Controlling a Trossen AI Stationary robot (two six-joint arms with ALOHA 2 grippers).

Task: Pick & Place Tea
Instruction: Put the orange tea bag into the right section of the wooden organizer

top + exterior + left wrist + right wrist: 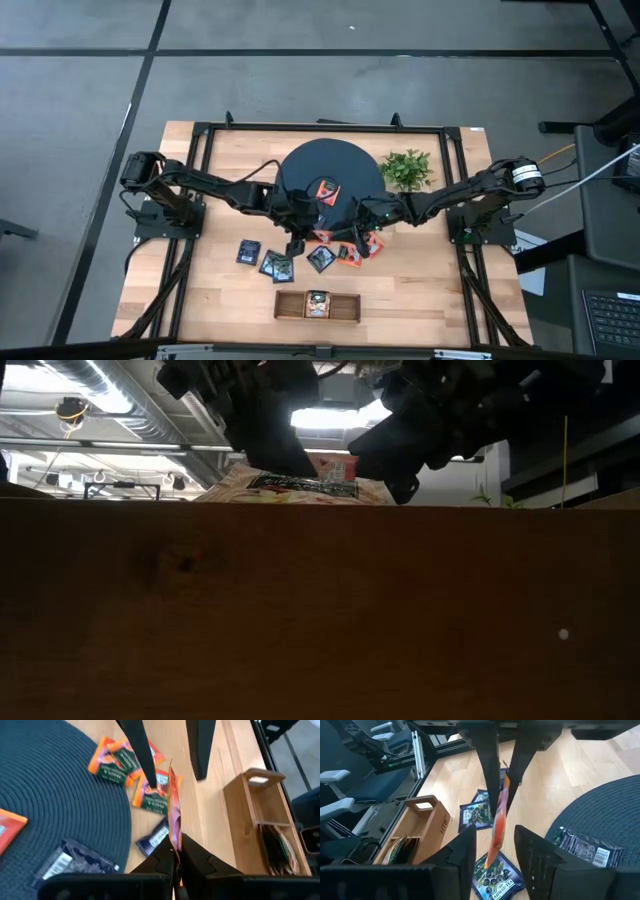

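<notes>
As it hangs edge-on and upright, the orange sachet point(173, 805) is pinched by the left gripper point(176, 854). The right gripper point(495, 847) straddles it, fingers apart.

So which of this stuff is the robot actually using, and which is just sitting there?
Using: thin orange-red square tea sachet, pinched in the left gripper, open right gripper around it; loose navy and orange sachets; probably the brown wooden tray.
Just sitting: leafy green plant; dark round woven mat.

wooden tray point(320, 610) wall hiding the tabletop, sachet point(70, 862) print blurred
</notes>
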